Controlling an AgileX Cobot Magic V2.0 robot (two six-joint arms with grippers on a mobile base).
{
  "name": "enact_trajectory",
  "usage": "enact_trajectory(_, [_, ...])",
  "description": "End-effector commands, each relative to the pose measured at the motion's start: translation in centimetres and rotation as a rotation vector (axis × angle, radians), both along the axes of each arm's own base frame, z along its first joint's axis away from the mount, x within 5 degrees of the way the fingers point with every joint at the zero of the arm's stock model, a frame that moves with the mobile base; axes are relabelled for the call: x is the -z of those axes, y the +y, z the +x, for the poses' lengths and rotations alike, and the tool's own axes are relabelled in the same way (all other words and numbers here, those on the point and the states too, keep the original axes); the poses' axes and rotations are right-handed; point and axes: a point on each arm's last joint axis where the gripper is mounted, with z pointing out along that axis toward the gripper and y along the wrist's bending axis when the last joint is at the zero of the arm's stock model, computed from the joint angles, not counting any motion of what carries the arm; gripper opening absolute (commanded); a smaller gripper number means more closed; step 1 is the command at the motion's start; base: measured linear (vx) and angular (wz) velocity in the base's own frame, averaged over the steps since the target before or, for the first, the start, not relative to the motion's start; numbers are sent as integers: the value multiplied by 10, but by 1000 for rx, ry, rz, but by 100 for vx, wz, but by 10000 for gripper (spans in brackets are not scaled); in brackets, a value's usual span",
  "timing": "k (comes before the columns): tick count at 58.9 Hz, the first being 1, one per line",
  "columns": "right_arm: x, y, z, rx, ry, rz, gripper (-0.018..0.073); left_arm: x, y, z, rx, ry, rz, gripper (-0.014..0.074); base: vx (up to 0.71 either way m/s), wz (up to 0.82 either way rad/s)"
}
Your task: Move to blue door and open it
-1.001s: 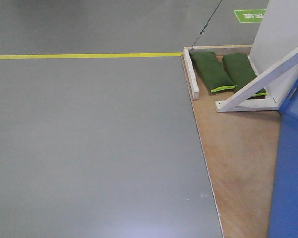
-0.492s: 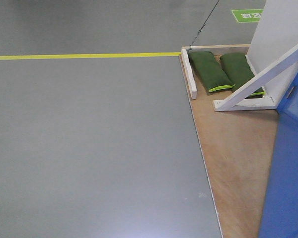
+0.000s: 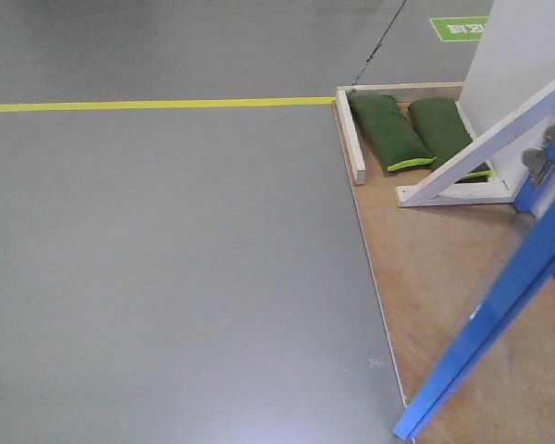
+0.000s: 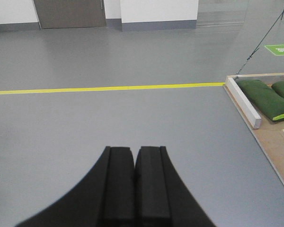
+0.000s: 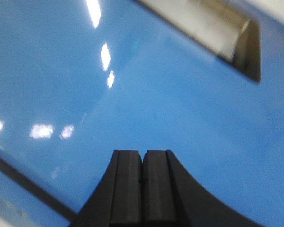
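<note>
In the front view the blue door shows as a narrow slanted band at the right, nearly edge-on above the plywood base, with silver handle hardware near its top. In the right wrist view the door's glossy blue face fills the picture, and a metal fitting shows at the top right. My right gripper is shut and empty, close in front of that face. My left gripper is shut and empty over bare grey floor, away from the door.
A plywood base carries a white panel with a white diagonal brace, a white batten and two green sandbags. A yellow floor line crosses the grey floor. A green floor sign lies beyond.
The door's broad blue face at the right edge has swung and now shows as a thin slanted edge, uncovering more plywood. The handle hardware has come into view.
</note>
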Motion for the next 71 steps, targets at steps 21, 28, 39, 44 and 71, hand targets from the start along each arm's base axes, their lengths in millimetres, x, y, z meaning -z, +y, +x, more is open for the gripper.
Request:
enact_trajectory(21, [22,3,43,-55,107,-9,8,-18,-1,-1,11,-124,-1,73,0,0])
enact_trajectory(28, [30,4,57,-58,105,34,8,-18,-1,-1,11,-124,-1,73,0,0])
enact_trajectory(39, [34,3,64,-62,98,107,8,-18,-1,-1,11,-124,-1,73,0,0])
enact_trajectory(44, [32,3,64,-62,81,146,8,-18,-1,-1,11,-124,-1,73,0,0])
enact_trajectory(71, [-5,6,90,-154,-6,234,8,-18,-1,-1,11,-124,-1,73,0,0])
